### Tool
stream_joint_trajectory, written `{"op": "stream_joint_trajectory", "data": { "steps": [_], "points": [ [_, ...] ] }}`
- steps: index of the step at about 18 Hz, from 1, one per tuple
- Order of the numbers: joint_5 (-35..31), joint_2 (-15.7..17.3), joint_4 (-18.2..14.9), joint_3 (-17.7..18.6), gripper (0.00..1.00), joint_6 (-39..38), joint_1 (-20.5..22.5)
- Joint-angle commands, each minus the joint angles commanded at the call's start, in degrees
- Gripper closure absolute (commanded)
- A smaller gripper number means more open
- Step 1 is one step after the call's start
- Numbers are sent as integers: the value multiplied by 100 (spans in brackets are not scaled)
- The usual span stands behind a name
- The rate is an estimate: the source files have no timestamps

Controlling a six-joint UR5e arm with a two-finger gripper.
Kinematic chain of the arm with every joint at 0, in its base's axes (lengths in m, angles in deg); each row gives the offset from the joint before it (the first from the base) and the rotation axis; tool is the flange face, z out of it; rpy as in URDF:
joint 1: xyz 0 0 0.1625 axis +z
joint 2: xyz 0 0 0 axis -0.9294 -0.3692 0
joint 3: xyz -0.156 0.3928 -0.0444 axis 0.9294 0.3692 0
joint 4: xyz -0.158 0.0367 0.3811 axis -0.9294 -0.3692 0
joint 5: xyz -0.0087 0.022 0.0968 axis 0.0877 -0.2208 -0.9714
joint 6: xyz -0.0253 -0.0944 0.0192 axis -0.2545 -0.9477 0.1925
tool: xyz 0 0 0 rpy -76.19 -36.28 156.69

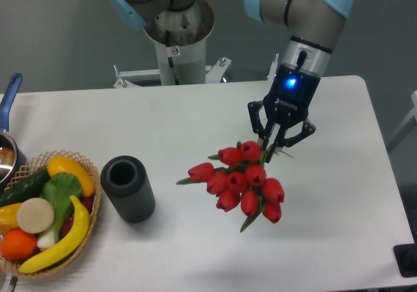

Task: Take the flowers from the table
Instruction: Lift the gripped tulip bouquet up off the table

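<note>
The end effector (pixel 273 143), right of frame centre, pinches the stems of the flowers (pixel 241 180). The red buds hang lower left, above the white tabletop (pixel 189 129).

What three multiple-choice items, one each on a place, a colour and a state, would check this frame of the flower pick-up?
1. Where does the dark cylinder stand?
A. Between the basket and the flowers
B. Right of the flowers
C. Inside the basket

2. What colour are the flower buds?
A. Yellow
B. Red
C. White

3. What state is the gripper in?
A. Open, well clear of the flowers
B. Shut on the cylinder
C. Shut on the flowers' stems

Answers:
1 A: the cylinder stands on the table just right of the basket, with the flowers further right.
2 B: every bud in the bunch is red, with green leaves.
3 C: the fingers close on the stem end, and the buds hang below them.
</note>
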Motion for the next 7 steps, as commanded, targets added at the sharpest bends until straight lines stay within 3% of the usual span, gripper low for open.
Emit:
{"op": "stream_joint_trajectory", "data": {
  "steps": [7],
  "points": [
    [159, 0, 0, 9, 81, -9, 44]
  ]
}}
